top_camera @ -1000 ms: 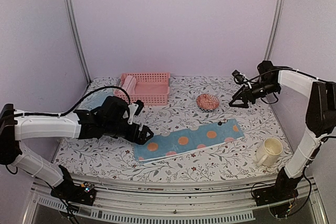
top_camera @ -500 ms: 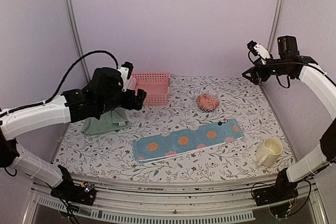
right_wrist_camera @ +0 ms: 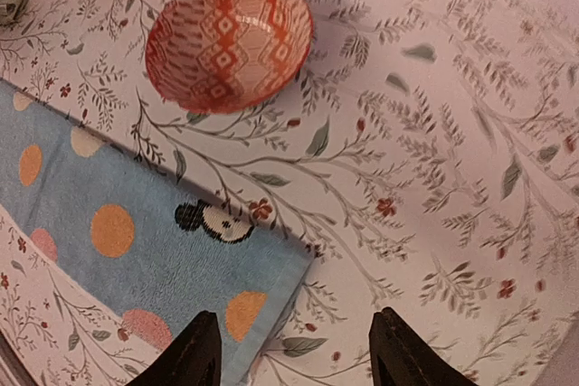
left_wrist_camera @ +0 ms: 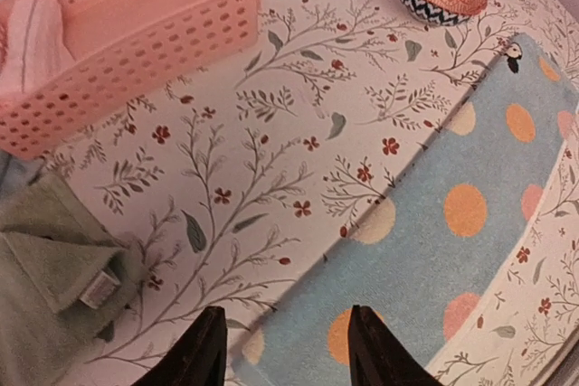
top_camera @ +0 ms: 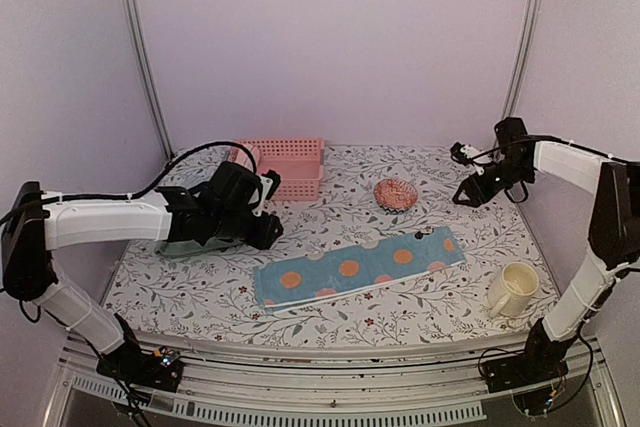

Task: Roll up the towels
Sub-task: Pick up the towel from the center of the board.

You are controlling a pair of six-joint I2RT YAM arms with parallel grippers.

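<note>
The blue spotted towel lies flat on the floral desk, folded into a long strip that runs from near left to far right. The sage green towel sits crumpled at the desk's left side, partly under the left arm. A pale pink towel rests inside the pink basket at the back. The left tool hovers near the strip's left end, released, with nothing between its fingers. The right tool hangs above the strip's right corner, beside the patterned bowl, also released and empty. A cream mug stands at the near right.
</note>
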